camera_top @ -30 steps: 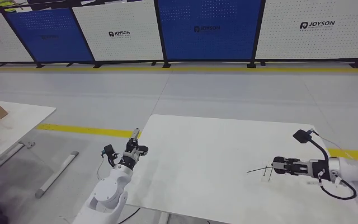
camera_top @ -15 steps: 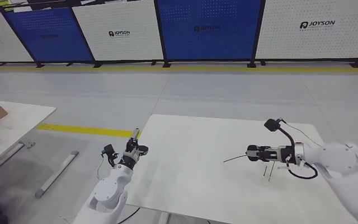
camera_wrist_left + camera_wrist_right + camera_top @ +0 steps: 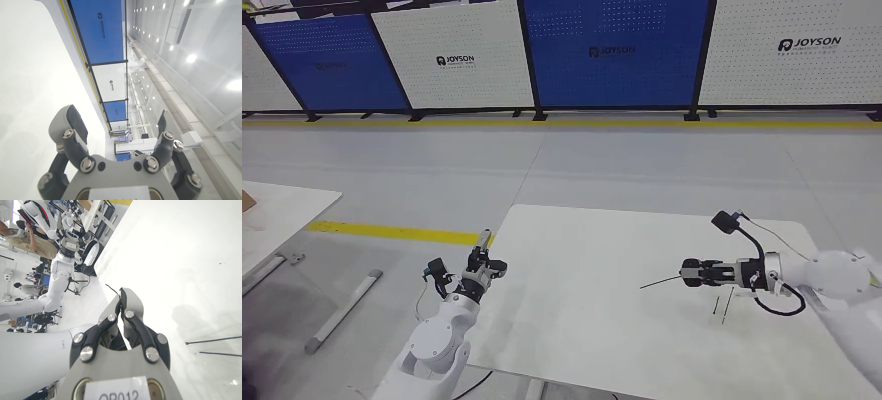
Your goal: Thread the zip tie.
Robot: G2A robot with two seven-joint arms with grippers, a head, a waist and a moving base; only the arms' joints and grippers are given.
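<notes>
Table (image 3: 572,300): a white, flat top. In the top view the two arms stand at its two opposite sides, well apart from each other.

Left gripper (image 3: 118,118): it is at the left edge of the table (image 3: 28,66) and points away from the robot. Its jaws stand wide apart and nothing is between the two ribbed pads (image 3: 78,121). In the top view the same gripper (image 3: 483,243) is just at the table border.

Right gripper (image 3: 120,294): it is over the right part of the table (image 3: 179,247) and points toward the table's middle. The two fingers are pressed together on a thin black strip. In the top view the gripper (image 3: 687,272) is level and well apart from the left one.

Loose zip ties (image 3: 213,341): two thin black ties lie flat on the table, almost parallel, near each other but not touching. In the top view they (image 3: 715,305) are just beside the right gripper, on the side nearer to the robot.

Held zip tie (image 3: 660,283): black and thin, it is clamped at one end in the right gripper and its long free part sticks out toward the middle of the table. In the right wrist view a short curved piece of it (image 3: 111,288) comes out past the fingertips.
</notes>
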